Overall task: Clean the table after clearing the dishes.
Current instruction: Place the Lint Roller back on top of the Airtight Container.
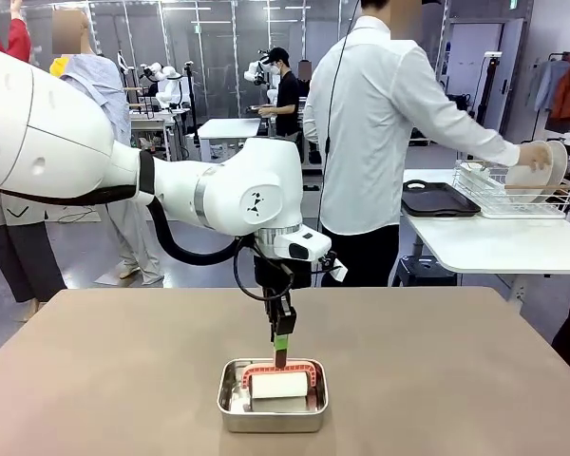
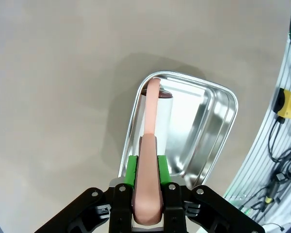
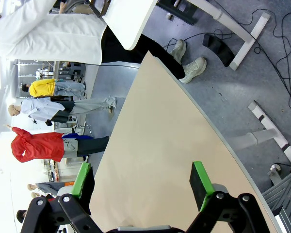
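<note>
With the left end effector (image 2: 148, 194), let go of the pink handle (image 2: 149, 160) of a roller (image 1: 280, 385) in the steel pan (image 1: 230, 404) on the tabletop (image 1: 456, 370). A person racks a plate (image 1: 541, 171) beyond. Right end effector (image 3: 141, 179) gapes empty; the roller's surface is unclear.

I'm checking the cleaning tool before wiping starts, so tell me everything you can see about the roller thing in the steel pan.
The roller has a white cylindrical head and a salmon-pink frame that arches over it and runs into a long, smooth, plastic-looking pink handle. The head lies inside the small steel pan, near the front of the brown table. The handle rises from the pan between the green pads of the left gripper, which are opening around it.
</note>
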`<state>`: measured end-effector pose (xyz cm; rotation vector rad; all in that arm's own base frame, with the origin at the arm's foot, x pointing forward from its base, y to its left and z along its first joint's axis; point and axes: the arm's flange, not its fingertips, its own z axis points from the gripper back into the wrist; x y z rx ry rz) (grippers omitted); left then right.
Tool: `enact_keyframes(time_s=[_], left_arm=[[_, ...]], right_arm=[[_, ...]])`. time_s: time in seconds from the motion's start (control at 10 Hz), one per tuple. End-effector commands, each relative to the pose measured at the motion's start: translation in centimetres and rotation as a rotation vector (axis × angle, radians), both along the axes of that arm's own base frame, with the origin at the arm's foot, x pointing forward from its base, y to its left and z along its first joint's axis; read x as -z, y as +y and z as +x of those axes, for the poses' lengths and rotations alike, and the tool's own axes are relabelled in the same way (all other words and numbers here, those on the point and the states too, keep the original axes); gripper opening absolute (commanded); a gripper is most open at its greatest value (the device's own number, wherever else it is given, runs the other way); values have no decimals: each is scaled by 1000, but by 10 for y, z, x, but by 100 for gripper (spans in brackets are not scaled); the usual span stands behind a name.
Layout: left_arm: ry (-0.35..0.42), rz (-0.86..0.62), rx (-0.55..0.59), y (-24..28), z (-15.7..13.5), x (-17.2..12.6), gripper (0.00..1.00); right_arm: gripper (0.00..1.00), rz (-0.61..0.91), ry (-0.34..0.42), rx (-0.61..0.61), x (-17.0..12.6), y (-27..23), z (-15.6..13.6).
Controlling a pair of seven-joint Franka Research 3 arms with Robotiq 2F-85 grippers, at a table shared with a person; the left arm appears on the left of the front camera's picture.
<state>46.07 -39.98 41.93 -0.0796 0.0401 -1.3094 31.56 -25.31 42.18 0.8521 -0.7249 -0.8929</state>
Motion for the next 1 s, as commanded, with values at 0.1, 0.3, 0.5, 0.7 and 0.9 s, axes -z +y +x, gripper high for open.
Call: enact_keyframes(time_s=[0.1,0.3,0.5,0.7,0.9], left_arm=[[-56,17,10,5,14,3,60],[-56,6,22,2,13,-6,98],[-75,-1,13,2,15,-15,100],[-81,-6,9,2,16,-18,100],[-71,-12,2,2,15,-18,100]], right_arm=[[100,-4,1,-9,-1,-1,-1],[100,-4,1,-9,-1,-1,-1],[100,-4,1,-9,-1,-1,-1],[100,-4,1,-9,-1,-1,-1],[100,-4,1,-9,-1,-1,-1]])
